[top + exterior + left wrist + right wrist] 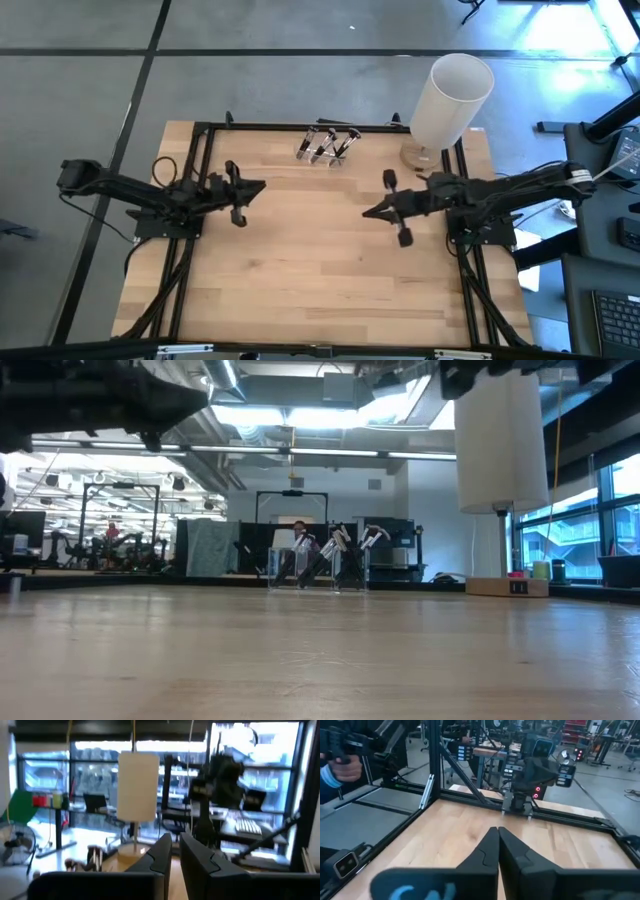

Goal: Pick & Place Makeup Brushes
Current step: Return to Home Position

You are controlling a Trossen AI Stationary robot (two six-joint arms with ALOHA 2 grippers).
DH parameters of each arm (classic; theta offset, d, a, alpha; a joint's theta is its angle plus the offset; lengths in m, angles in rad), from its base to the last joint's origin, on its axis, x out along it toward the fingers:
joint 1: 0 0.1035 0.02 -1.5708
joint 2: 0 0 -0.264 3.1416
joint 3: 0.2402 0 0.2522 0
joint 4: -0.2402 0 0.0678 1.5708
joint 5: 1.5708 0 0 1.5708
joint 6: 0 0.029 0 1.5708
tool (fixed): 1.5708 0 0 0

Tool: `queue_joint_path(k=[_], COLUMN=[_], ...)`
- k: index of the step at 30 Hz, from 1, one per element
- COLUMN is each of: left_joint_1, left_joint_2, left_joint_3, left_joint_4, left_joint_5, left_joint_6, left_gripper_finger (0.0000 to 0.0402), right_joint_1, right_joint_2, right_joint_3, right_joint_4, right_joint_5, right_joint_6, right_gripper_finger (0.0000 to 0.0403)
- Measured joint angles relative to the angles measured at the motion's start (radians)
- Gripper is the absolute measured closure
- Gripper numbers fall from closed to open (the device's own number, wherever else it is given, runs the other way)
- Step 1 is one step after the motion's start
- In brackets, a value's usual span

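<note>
Where the tabletop meets its far edge, slightly right of that edge's middle, the makeup brushes stand together in the transparent organizer. They lean at a slant, with their dark handles and pale ferrules showing above the rim. The low view shows the same group of brushes rising out of the clear organizer at the far side of the wood surface. There are three.

Near the far right corner stands a lamp with a tall white cylindrical shade on a wooden base, just beside the organizer's right side but apart from it.

The left gripper hangs above the tabletop's left half, well apart from the brushes and pointing toward the centre. Its wrist view shows its fingers drawn nearly together with only a thin slit between them, holding nothing. The right gripper hangs above the right half, facing the left one across the bare middle of the tabletop. Its fingers are pressed together at the tips and are empty.

Beyond the left edge, the right wrist view catches a person's hand gripping a dark object.
</note>
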State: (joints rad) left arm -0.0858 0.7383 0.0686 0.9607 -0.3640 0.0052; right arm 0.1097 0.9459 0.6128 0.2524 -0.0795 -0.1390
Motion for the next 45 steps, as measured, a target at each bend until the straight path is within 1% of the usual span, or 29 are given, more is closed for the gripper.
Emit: queue_joint_path(k=[2, 6, 9, 11, 16, 19, 25, 28, 30, 36, 45], left_joint_1=[-0.002, 0.005, 0.004, 0.001, 0.001, 0.001, 0.002, 0.001, 0.001, 0.001, 0.001], left_joint_2=[-0.085, -0.231, -0.32, -0.371, -0.468, -0.499, -0.536, -0.544, -0.545, -0.544, -0.544], left_joint_3=[0.0, 0.0, 0.0, 0.0, 0.0, 0.0, 0.0, 0.0, 0.0, 0.0, 0.0], left_joint_4=[-0.125, -0.33, -0.425, -0.48, -0.634, -0.708, -0.726, -0.782, -0.8, -0.81, -0.853], left_joint_5=[0.001, 0.0, 0.0, 0.0, 0.0, 0.0, 0.016, 0.075, 0.094, 0.096, 0.097], left_joint_6=[-0.016, -0.046, -0.053, -0.053, -0.05, -0.047, -0.044, -0.029, -0.027, -0.02, -0.018], left_gripper_finger=[0.0373, 0.0381, 0.0386, 0.0389, 0.0397, 0.0398, 0.0394, 0.0395, 0.0397, 0.0396, 0.04], right_joint_1=[0.01, 0.021, 0.016, 0.008, -0.014, -0.025, -0.027, -0.027, -0.027, -0.028, -0.029], right_joint_2=[-0.052, -0.168, -0.262, -0.319, -0.456, -0.527, -0.623, -0.646, -0.659, -0.675, -0.674], right_joint_3=[-0.011, -0.09, -0.165, -0.207, -0.259, -0.26, -0.263, -0.313, -0.349, -0.434, -0.495], right_joint_4=[-0.034, -0.008, 0.031, 0.041, 0.001, -0.075, -0.191, -0.164, -0.115, 0.038, 0.101], right_joint_5=[0.001, 0.0, 0.004, 0.027, 0.063, 0.064, 0.062, 0.061, 0.061, 0.061, 0.06], right_joint_6=[0.0, -0.012, -0.017, -0.016, -0.001, 0.004, 0.056, 0.078, 0.076, 0.054, 0.074], right_gripper_finger=[0.0401, 0.0401, 0.0401, 0.0401, 0.0401, 0.0401, 0.0401, 0.0401, 0.0401, 0.0401, 0.0401])
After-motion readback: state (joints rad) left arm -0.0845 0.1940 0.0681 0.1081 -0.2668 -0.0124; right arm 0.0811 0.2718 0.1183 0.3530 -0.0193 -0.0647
